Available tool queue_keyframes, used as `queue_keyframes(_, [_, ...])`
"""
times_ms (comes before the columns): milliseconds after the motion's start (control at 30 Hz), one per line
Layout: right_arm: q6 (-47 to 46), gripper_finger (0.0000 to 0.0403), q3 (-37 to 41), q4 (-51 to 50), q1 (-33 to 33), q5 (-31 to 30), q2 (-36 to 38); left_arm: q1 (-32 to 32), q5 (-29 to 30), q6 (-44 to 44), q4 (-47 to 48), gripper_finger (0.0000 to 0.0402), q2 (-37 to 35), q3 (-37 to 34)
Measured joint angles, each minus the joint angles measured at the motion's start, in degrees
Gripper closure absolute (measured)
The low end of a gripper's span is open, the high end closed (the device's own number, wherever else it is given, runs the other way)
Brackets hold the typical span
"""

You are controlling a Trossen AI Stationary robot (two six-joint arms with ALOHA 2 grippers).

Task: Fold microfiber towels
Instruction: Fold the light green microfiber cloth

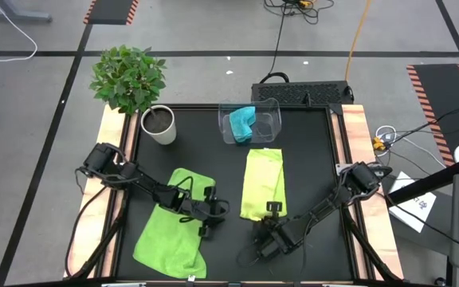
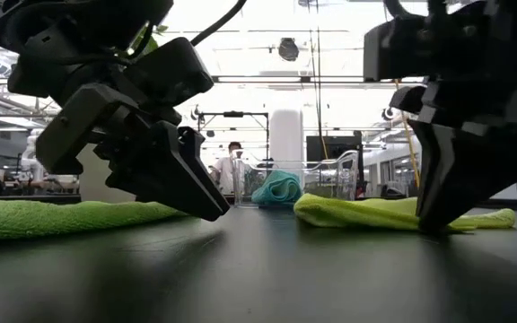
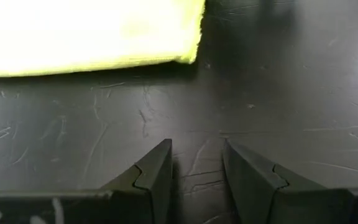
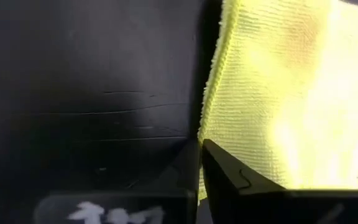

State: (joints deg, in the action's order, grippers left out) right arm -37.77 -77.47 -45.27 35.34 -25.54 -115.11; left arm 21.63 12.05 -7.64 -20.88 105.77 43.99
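Observation:
Two lime-green microfiber towels lie flat on the black table. One is spread at the near left [image 1: 172,227]. The other [image 1: 263,182] is folded into a narrow strip at the middle. A turquoise towel [image 1: 241,121] lies bunched in the clear bin [image 1: 271,112] at the far middle. My right gripper [image 1: 272,214] is shut at the strip's near end. My left gripper [image 1: 209,227] hangs open just above bare table between the two green towels, with nothing between its fingers [image 3: 157,171]. My right gripper pinches the hemmed edge [image 4: 205,127] at the near end of the folded green towel between its two fingers. They come steeply from above, slanting from the table's near right. The towel lies flat on the table [image 2: 375,213]; one layer or several, I cannot tell.
A potted plant [image 1: 130,78] in a white pot [image 1: 159,126] stands at the far left corner. Bare black table [image 1: 309,143] lies right of the folded towel. Wooden rails [image 1: 355,135] border the table's sides. A person [image 2: 233,154] shows far off in the room.

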Motion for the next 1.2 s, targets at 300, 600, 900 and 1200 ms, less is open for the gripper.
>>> queue_keyframes(300, [1.58,0.0402,-2.64,-4.7,-0.45,-0.08,0.04,0.3,0.02,0.05,0.02,0.0256,-0.02,0.0])
queue_keyframes(600, [2.03,0.0402,-9.35,-18.76,0.05,-5.78,0.13,0.3,0.02,0.46,0.04,0.0256,-0.02,0.0])
queue_keyframes(900, [-3.88,0.0403,-9.38,-34.88,0.14,-9.11,0.13,0.22,0.02,1.79,0.05,0.0256,-0.02,0.0])
queue_keyframes(1200, [-8.74,0.0403,-9.35,-44.97,1.54,-12.29,0.23,0.13,0.97,2.91,-0.18,0.0256,-0.02,0.0])
